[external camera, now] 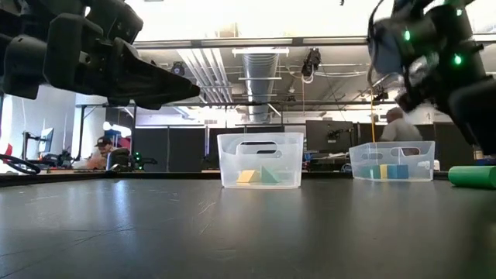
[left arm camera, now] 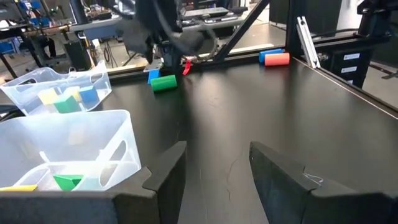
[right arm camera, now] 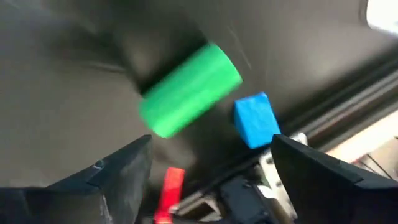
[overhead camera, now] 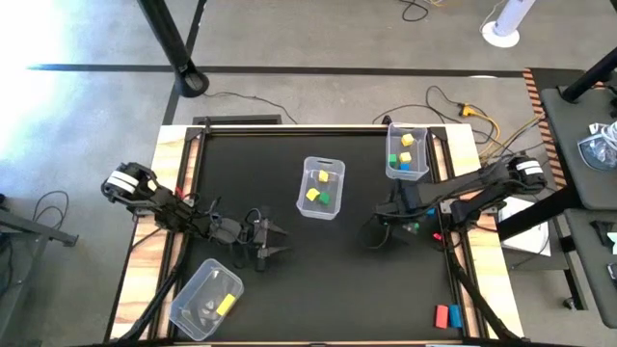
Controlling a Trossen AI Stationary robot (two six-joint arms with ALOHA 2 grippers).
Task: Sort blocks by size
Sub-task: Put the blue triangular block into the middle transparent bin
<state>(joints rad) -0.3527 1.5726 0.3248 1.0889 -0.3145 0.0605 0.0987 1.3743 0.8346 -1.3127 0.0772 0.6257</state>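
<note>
My right gripper (right arm camera: 208, 177) hangs over the right edge of the black tabletop (overhead camera: 318, 280), fingers spread wide, nothing between them. Right wrist view shows what the high view barely resolves: a green cylindrical block (right arm camera: 189, 90) lying on its side and a small blue cube (right arm camera: 255, 119) just beside it, both just ahead of my open fingers and not touched; a small red piece (right arm camera: 168, 186) sits near the table rail. Left wrist view catches the same green block and blue cube far across the tabletop, plus a red-and-blue bar (left arm camera: 273, 58) near the rail. My left gripper (overhead camera: 265, 241) waits low over the left-centre tabletop, open and empty. High view gives the bins: clear plastic bin in the middle (overhead camera: 321, 189) with yellow and green blocks, clear bin at the far right corner (overhead camera: 407, 152) with yellow, green and blue blocks, and a clear bin at the near left (overhead camera: 205, 299) with one yellow bar (overhead camera: 226, 305). A red and blue pair (overhead camera: 445, 315) lies on the black tabletop at the near right.
</note>
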